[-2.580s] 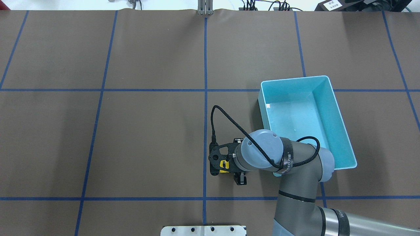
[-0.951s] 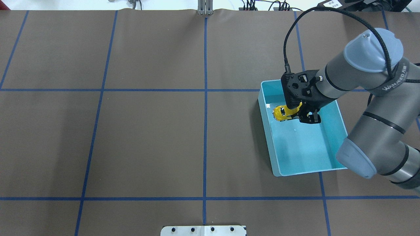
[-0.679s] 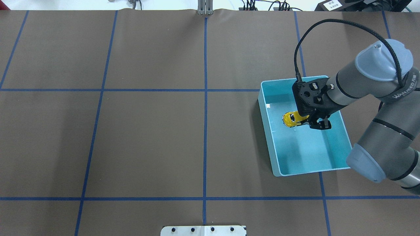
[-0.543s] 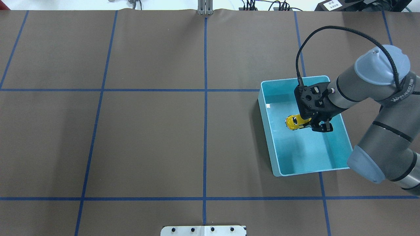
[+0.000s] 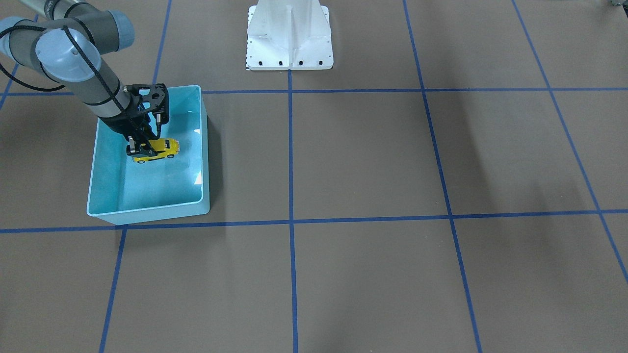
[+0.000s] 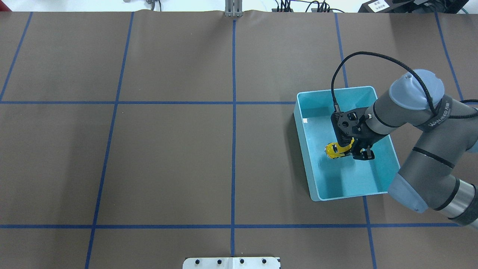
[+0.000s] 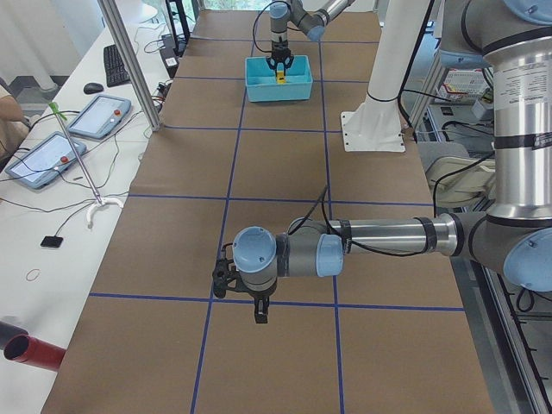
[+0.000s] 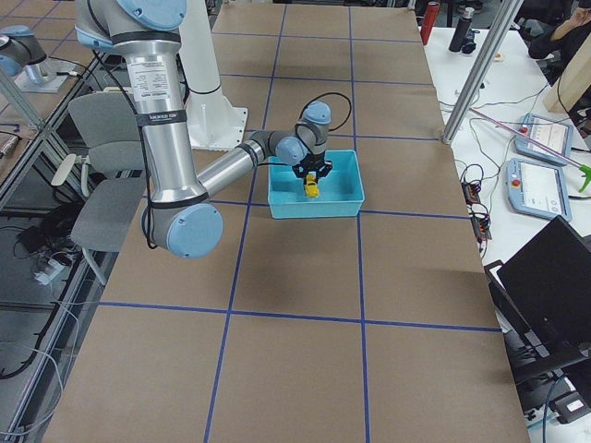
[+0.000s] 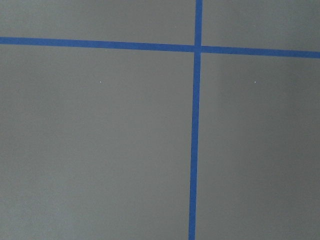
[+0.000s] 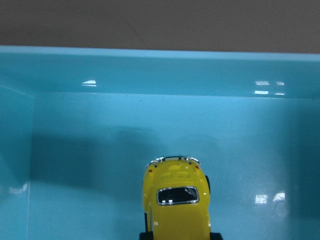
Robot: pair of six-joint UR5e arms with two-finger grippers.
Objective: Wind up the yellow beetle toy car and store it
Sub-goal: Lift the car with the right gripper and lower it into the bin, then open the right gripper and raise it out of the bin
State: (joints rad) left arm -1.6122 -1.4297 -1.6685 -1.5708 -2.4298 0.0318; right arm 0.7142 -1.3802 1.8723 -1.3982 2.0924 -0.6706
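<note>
Here, nearest in the view from the table's left end, the left gripper [image 7: 259, 309] hangs over the brown table [image 7: 172, 259], well apart from the work. Whether its jaws are wide or narrow I cannot tell, and its own camera shows only tabletop and blue tape lines [image 9: 194, 150].

Far down the table, on the robot's right, the right gripper [image 5: 142, 147] reaches down into the light blue bin [image 5: 147, 213]. Its jaws are pinched narrow on the yellow toy car [image 5: 159, 148]. The car is low inside the bin, near the middle and away from the walls.

To my eye only the letting go is left. If the jaws open while the wheels are off the floor, the car could drop and tip over. If its spring is wound, it may run on release and knock a wall.

Whether the wheels touch the floor is hard to make out. The right wrist view shows only the car's roof and one end, with its lower part cut off by the frame and only the fingertips in sight. Nothing shows whether the spring is wound
</note>
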